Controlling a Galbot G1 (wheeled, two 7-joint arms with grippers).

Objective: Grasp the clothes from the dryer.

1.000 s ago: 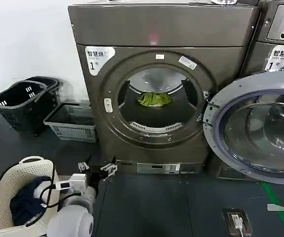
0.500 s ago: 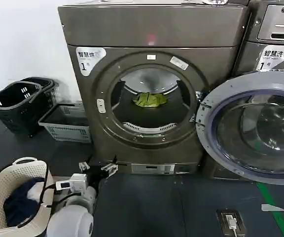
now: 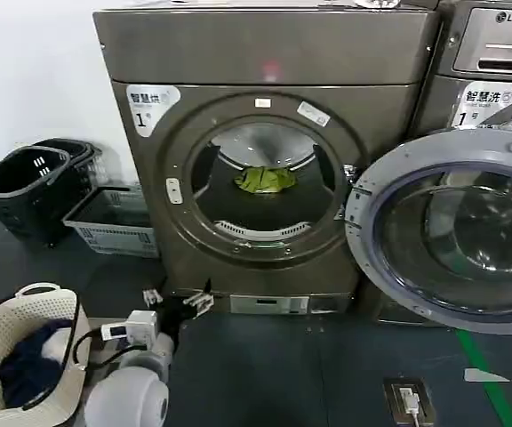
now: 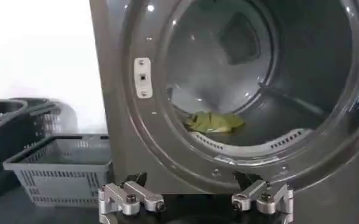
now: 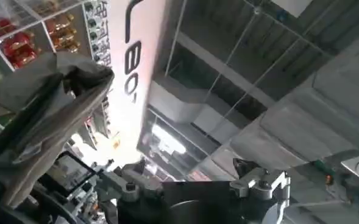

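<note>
The dryer (image 3: 265, 71) is a grey-bronze front-loader with its round porthole open. The clothes (image 3: 265, 180), a small yellow-green bundle, lie on the drum floor toward the back; they appear in the left wrist view too, as the clothes (image 4: 214, 122). My left gripper (image 3: 180, 301) hangs low in front of the dryer's base, below the porthole, open and holding nothing. From the left wrist, the left gripper (image 4: 191, 182) faces the porthole rim. My right gripper (image 5: 188, 167) is open and empty, pointing up at the ceiling.
A big round glass door (image 3: 443, 240) stands swung open right of the porthole, in front of the LG machine (image 3: 496, 53). Black baskets (image 3: 25, 182) and a grey crate (image 3: 114, 222) sit left of the dryer. A cream basket (image 3: 65, 311) with dark blue garments is at my left.
In the head view the dryer, baskets and door have all slid left and the dryer looks about the same size. The left gripper keeps its place low before the dryer, still open.
</note>
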